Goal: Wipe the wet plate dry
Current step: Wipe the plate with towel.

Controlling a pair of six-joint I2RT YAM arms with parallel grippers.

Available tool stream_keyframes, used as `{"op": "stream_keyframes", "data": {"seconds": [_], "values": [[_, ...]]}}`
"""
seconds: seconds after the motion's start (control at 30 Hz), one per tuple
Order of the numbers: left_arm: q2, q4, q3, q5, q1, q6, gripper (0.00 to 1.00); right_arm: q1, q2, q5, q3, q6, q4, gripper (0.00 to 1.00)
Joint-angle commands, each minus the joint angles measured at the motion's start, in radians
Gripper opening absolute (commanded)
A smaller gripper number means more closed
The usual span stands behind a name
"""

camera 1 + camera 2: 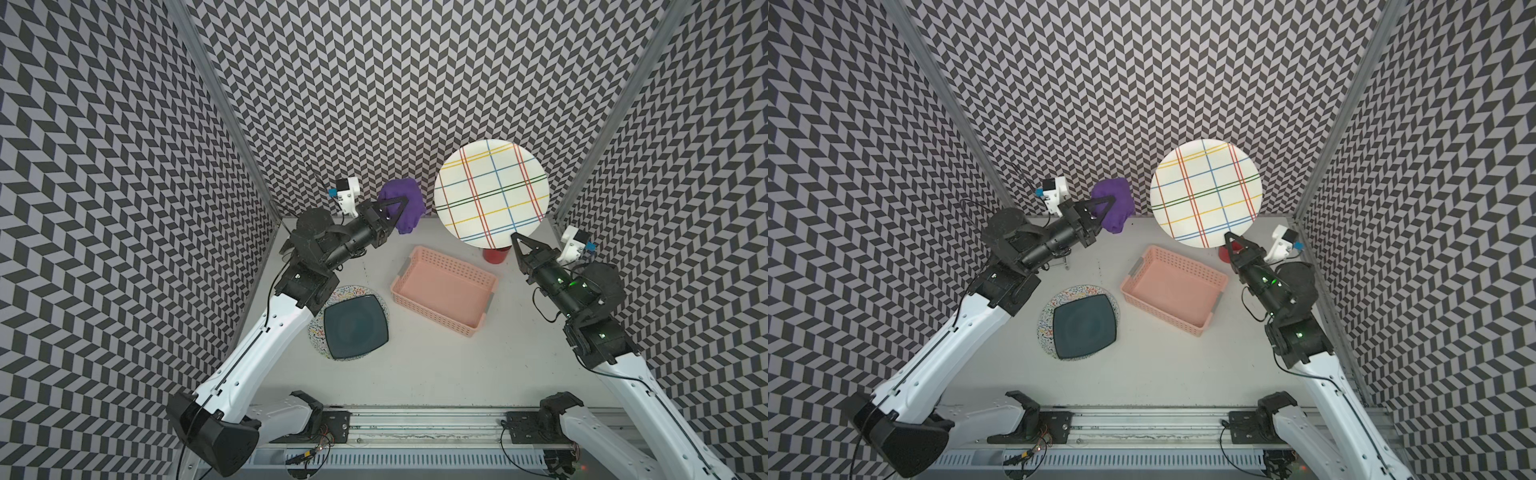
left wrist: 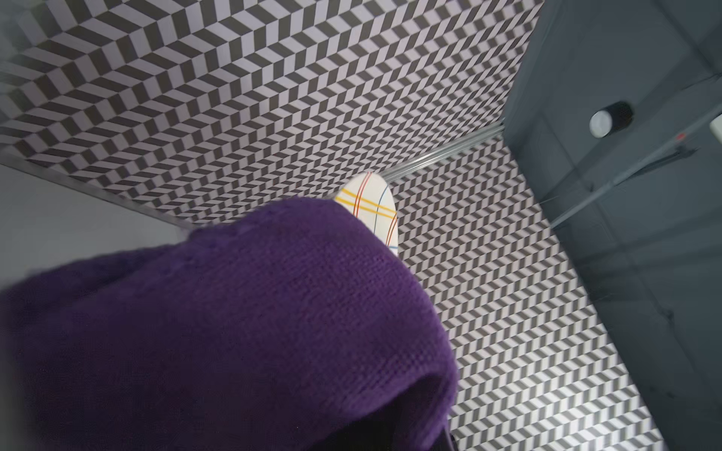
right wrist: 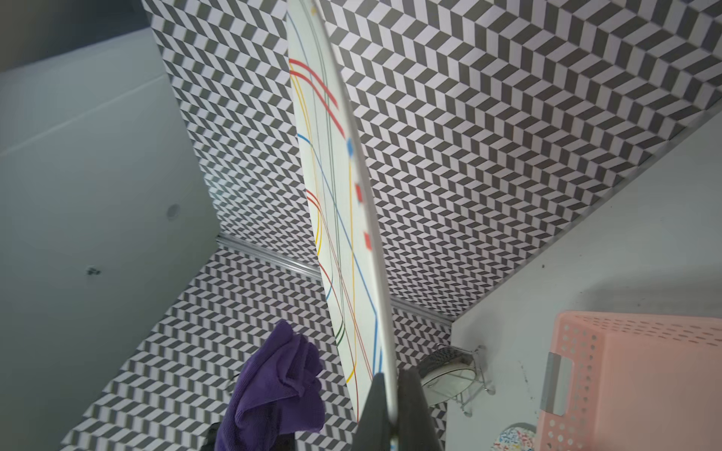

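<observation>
Right gripper (image 1: 516, 237) clamps plate (image 1: 491, 193) rim; cloth (image 1: 402, 203) apart.

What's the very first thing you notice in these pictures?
The big round plate with colorful crossing lines, held up in the air near the back wall by the right gripper pinching its rim. Right beside it, apart from it, the left gripper holds up a bunched purple cloth. Below them on the table sits a pink basket.
</observation>
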Motion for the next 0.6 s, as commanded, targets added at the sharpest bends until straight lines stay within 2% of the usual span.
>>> {"op": "stream_keyframes", "data": {"seconds": [0.0,0.13,0.33,0.43,0.57], "values": [[0.04,0.374,-0.069,0.079,0.029,-0.373,0.0,-0.004,-0.029,-0.18,-0.028,0.103,0.311,0.0],[0.127,0.57,-0.063,0.105,0.018,-0.517,0.0,0.008,-0.009,-0.282,-0.046,0.131,0.342,0.0],[0.231,0.815,-0.017,0.083,-0.028,-0.716,0.0,0.058,0.013,-0.295,-0.074,0.183,0.467,0.0],[0.253,0.872,-0.008,0.065,-0.042,-0.755,0.0,0.071,0.019,-0.278,-0.062,0.178,0.455,0.0],[0.261,0.998,-0.065,0.013,-0.03,-0.825,0.0,0.071,-0.009,-0.204,-0.07,0.192,0.48,0.0]]}}
